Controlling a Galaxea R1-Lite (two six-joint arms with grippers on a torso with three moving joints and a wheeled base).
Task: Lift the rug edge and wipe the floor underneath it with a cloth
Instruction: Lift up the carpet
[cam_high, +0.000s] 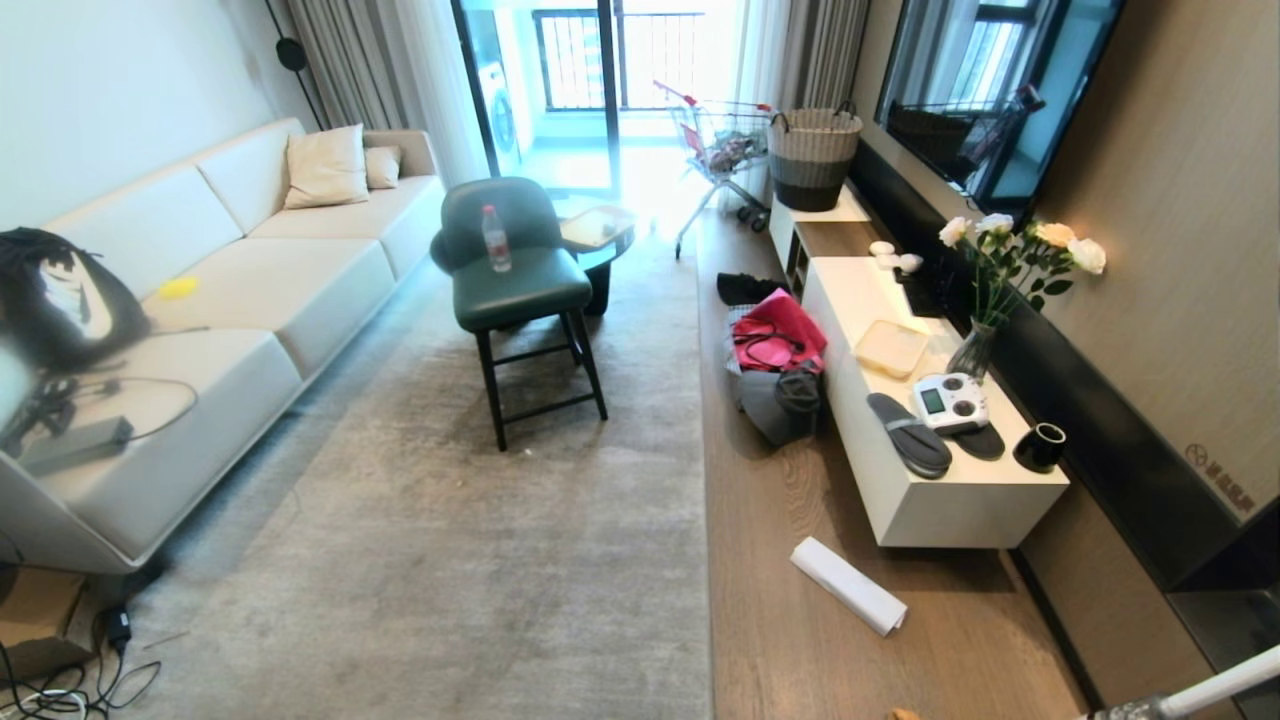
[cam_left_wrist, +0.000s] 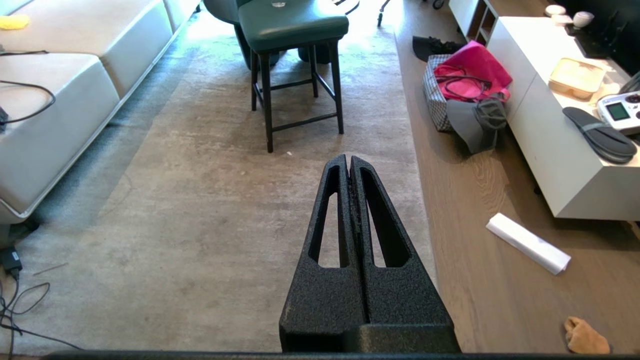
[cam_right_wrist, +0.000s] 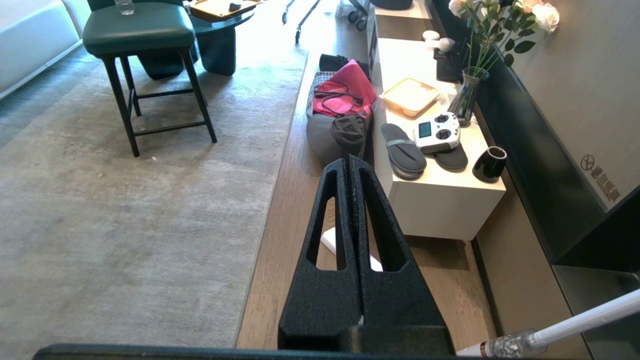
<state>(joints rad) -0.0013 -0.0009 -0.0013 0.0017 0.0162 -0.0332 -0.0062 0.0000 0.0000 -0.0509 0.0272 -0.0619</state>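
The pale grey rug covers the middle of the room, and its straight rug edge (cam_high: 703, 500) runs away from me beside a strip of wood-grain floor (cam_high: 780, 620). The orange-tan cloth (cam_left_wrist: 586, 337) lies crumpled on that floor close to me, right of the rug; only a sliver of the cloth (cam_high: 905, 714) shows in the head view. My left gripper (cam_left_wrist: 348, 159) hangs shut and empty above the rug, near its edge (cam_left_wrist: 419, 190). My right gripper (cam_right_wrist: 348, 160) is shut and empty above the floor strip, right of the rug edge (cam_right_wrist: 264, 200). Neither arm shows in the head view.
A white rolled paper sheet (cam_high: 848, 585) lies on the floor by a low white cabinet (cam_high: 960, 510). Bags (cam_high: 775, 370) crowd the floor strip farther on. A green stool (cam_high: 525, 290) stands on the rug, a sofa (cam_high: 250, 290) at the left, cables (cam_high: 60, 690) near left.
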